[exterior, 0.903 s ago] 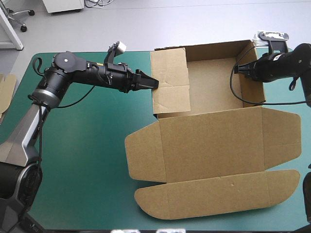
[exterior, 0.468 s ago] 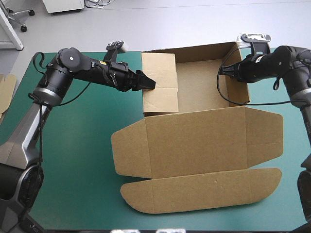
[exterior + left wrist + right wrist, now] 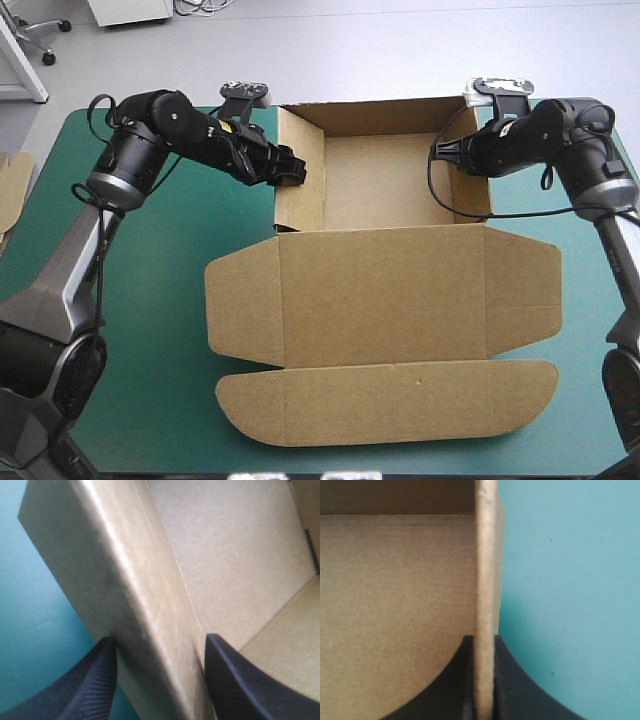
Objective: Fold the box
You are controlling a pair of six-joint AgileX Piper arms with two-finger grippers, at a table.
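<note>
Arms reach inward: the left gripper (image 3: 293, 170) is closing on the box's (image 3: 380, 290) left wall, the right gripper (image 3: 440, 152) pinches its right wall.

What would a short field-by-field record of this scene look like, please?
box: brown open tray, walls raised
lid: flat, toward the table's near edge
left gripper: closing on the left wall
right gripper: shut on the right wall
table: teal-green cover
spare board: an edge showing at the table's left edge
</note>
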